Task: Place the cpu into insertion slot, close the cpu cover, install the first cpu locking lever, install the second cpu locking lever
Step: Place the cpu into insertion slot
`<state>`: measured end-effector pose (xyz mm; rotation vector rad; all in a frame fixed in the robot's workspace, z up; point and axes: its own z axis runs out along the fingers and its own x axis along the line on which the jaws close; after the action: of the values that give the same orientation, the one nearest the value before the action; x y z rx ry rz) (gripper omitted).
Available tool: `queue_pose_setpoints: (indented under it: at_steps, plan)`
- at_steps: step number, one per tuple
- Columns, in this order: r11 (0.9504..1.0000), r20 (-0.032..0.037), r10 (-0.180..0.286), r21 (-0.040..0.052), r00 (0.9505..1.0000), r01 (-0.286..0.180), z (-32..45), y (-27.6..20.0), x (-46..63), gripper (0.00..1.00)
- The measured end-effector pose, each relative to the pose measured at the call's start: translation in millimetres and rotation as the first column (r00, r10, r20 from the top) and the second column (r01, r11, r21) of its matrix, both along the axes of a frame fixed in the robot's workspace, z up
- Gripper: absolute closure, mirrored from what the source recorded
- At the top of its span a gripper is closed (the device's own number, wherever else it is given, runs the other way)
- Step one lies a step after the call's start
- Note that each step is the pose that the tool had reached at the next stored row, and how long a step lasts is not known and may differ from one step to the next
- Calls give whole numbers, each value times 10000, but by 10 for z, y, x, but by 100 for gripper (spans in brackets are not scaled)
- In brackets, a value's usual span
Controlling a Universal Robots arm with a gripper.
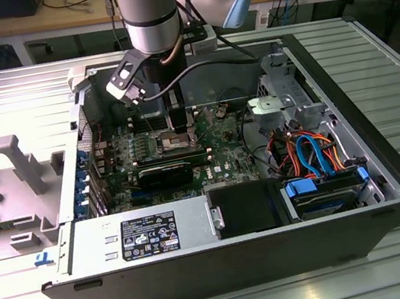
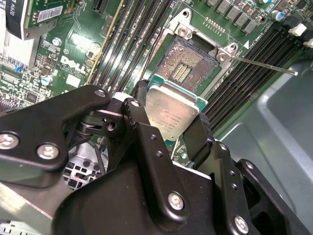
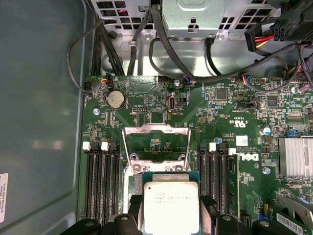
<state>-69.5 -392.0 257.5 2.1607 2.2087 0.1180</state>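
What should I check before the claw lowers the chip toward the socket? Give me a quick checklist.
1. The pale silvery-tan square cpu is clamped between the fingers of the black claw: ok.
2. The square silver-rimmed insertion slot is uncovered, its dark centre bare: ok.
3. The silver metal frame cpu cover is swung open, off the slot: ok.
4. The thin metal locking lever stands out to the side of the slot: ok.
5. The cpu's corners are matched to the slot: cannot tell.
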Motion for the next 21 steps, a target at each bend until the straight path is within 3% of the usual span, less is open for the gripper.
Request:
queue_pose_setpoints:
  at_steps: [21]
  plan:
    - [10000,0,0,0,10000,0,-74,0,0,45]
